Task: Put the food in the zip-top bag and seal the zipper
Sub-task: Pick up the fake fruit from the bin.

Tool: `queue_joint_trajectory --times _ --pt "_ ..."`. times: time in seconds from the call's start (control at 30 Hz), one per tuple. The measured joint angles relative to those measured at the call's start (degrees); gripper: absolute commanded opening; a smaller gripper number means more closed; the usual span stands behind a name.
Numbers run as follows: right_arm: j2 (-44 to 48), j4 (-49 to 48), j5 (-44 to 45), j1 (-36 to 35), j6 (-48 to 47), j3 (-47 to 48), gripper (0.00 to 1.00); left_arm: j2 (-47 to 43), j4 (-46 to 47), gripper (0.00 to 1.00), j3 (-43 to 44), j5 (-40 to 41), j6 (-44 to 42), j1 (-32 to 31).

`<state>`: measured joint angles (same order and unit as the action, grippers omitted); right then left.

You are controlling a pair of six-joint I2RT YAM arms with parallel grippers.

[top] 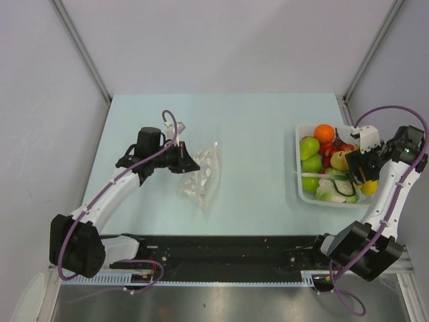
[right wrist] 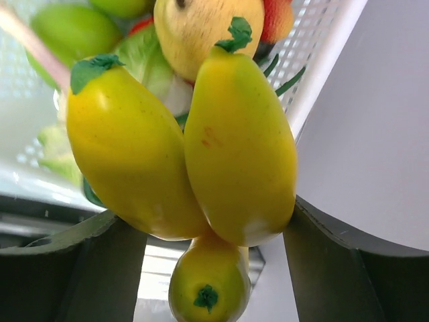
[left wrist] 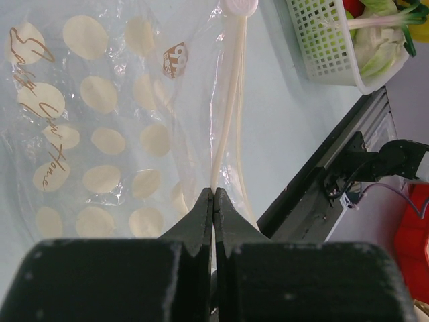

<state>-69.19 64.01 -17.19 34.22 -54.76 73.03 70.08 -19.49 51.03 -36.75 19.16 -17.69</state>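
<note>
Left pincer (left wrist: 213, 196) clenched on zipper (left wrist: 226, 121) at edge of zip-top bag (top: 201, 178); bag held up, left of centre above counter (top: 261, 154). Right pincer (right wrist: 214, 228) grasping bananas (right wrist: 238, 141) at basket (top: 299, 169) lower-right corner. Wide counter stretch separates bag from basket.

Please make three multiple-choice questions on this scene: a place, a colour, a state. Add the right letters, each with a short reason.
1. On which side of the table stands the white basket? A) robot's left B) robot's right C) middle
2. What colour are the toy bananas in the right gripper? A) red B) yellow C) purple
3. What is the left gripper doing? A) wide open B) shut on an apple C) shut on the zipper of the zip-top bag
Answers: 1 B: it sits beside the right arm. 2 B: their skins are yellow. 3 C: its jaws meet on the whitish strip.
</note>
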Motion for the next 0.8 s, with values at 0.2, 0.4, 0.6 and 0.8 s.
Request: queue_joint_trajectory --times 0.2,0.4,0.6,0.8 --pt "0.3 7.2 4.3 -0.4 -0.8 0.6 0.43 0.0 -0.4 0.00 0.0 0.0 -0.2 0.0" --pt "2.7 10.3 7.4 -0.8 1.5 1.7 0.43 0.0 -0.8 0.00 0.0 -0.2 -0.2 0.0" --pt "2.2 13.7 5.2 -1.8 5.0 15.1 0.42 0.0 -1.0 0.00 0.0 -0.2 -0.3 0.0" --pt "0.2 13.4 -2.0 -4.5 10.6 33.8 0.41 0.0 -1.2 0.00 0.0 -0.2 -0.3 0.0"
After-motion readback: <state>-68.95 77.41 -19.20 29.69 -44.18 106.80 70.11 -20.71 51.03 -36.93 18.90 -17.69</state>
